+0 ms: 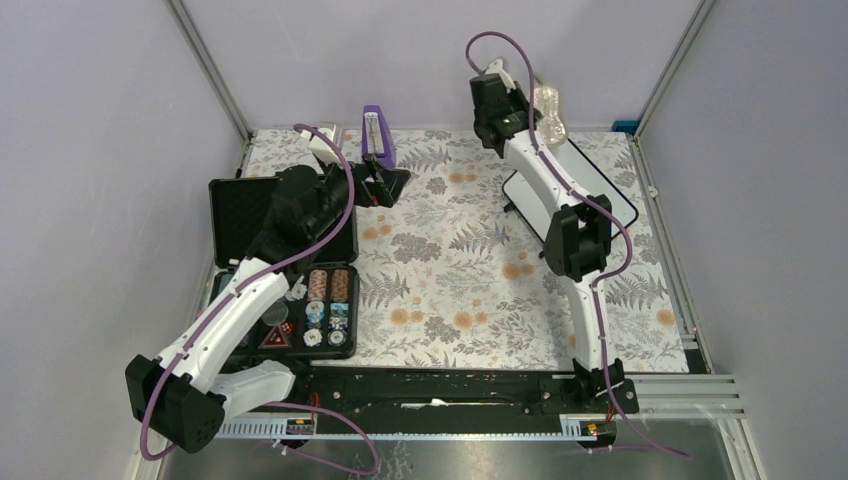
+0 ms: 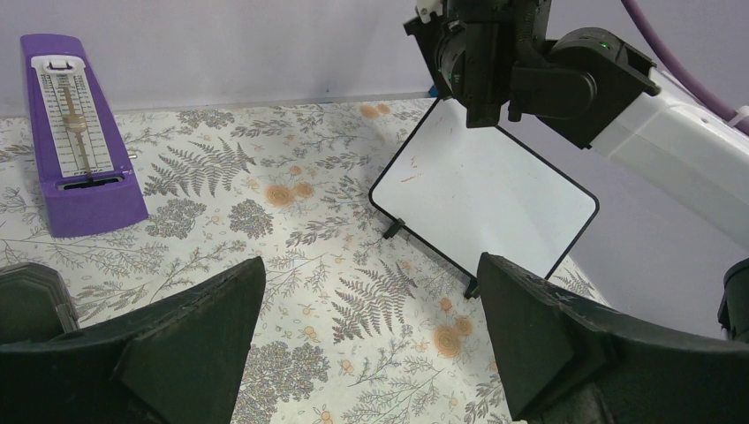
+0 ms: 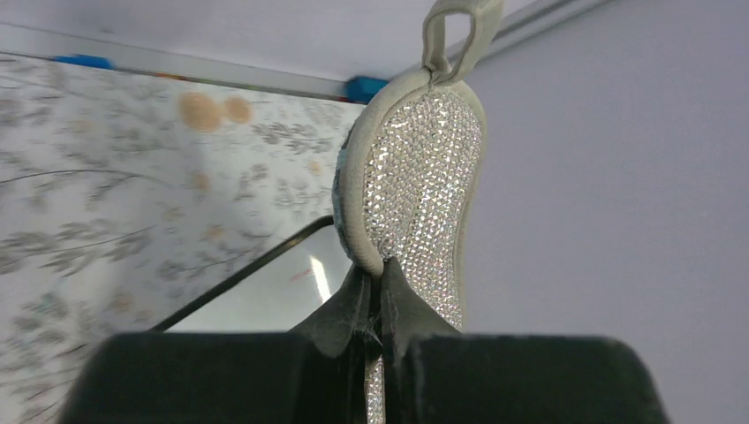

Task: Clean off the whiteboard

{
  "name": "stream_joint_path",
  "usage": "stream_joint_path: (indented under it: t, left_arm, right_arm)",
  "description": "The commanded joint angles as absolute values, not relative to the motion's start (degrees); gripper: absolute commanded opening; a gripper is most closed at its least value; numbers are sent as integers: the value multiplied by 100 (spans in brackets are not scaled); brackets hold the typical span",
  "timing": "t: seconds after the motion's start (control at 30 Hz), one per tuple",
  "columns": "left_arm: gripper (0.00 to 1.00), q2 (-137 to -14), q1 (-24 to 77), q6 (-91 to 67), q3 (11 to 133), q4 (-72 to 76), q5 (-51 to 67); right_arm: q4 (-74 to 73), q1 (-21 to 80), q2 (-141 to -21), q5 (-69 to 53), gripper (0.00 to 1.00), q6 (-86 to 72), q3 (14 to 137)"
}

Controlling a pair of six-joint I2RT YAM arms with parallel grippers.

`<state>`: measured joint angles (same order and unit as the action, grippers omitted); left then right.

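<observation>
The whiteboard (image 1: 608, 192) lies at the far right of the table, propped on small black feet; it has a black frame and is almost blank, with faint red marks near its left edge. It also shows in the left wrist view (image 2: 486, 190) and the right wrist view (image 3: 283, 287). My right gripper (image 1: 532, 118) (image 3: 382, 291) is raised over the board's far end and shut on a silvery oval pad (image 3: 424, 168) (image 1: 548, 112). The pad hangs clear of the board. My left gripper (image 1: 385, 185) (image 2: 371, 327) is open and empty, left of the board, above the patterned cloth.
A purple metronome (image 1: 377, 135) (image 2: 75, 132) stands at the back, just behind the left gripper. An open black case of poker chips (image 1: 300, 290) lies at the left under the left arm. The enclosure walls stand close on the right and the back. A blue clip (image 1: 625, 127) sits at the back right corner.
</observation>
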<state>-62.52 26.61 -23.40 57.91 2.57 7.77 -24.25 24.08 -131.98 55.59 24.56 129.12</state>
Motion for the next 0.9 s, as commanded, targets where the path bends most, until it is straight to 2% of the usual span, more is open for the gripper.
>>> stream_joint_path:
  t: [0.0, 0.27, 0.43, 0.7, 0.87]
  left_arm:
    - [99, -6170, 2689, -2312, 5936, 483, 817]
    - [99, -6152, 2689, -2303, 5950, 475, 817]
    - [99, -6175, 2689, -2303, 5950, 475, 824]
    - [99, -6194, 2689, -2303, 5950, 480, 827]
    - [99, -6218, 2689, -2303, 5946, 483, 827]
  right_arm:
    - [-2070, 2182, -13561, 6520, 0, 3198, 12795]
    - [-1880, 2085, -13940, 6551, 0, 3252, 12419]
    - [-2258, 2136, -14049, 6336, 0, 2776, 12082]
    - [-2391, 2626, -14027, 5693, 0, 2272, 10918]
    - [-2562, 3034, -14014, 5041, 0, 2102, 10676]
